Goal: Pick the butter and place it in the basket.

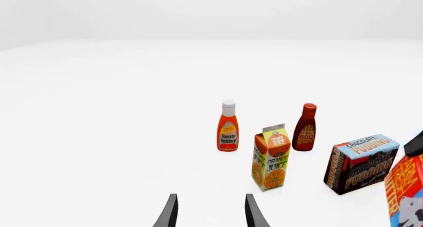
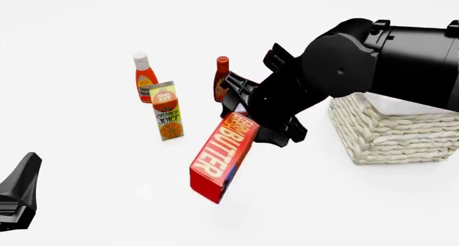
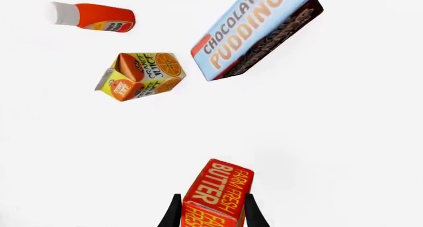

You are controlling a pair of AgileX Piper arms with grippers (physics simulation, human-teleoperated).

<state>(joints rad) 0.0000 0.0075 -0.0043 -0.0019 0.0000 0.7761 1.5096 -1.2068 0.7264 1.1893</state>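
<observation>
The butter (image 2: 219, 154) is red with cream lettering; the basket (image 2: 387, 133) is cream-white weave with white cloth. The juice carton (image 2: 167, 110) is yellow-orange, the pudding box (image 3: 254, 33) dark brown with a pale blue face.

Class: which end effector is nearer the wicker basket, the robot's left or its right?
Right. The right end effector, shut on the butter, hangs just left of the basket. The left end effector sits at the far left edge, well away.

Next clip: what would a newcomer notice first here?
The red butter carton hangs tilted above the table, clamped at its upper end by the right tool. The wicker basket sits to its right, partly behind the big black arm. Left of the butter stand the orange juice and ketchup.
</observation>
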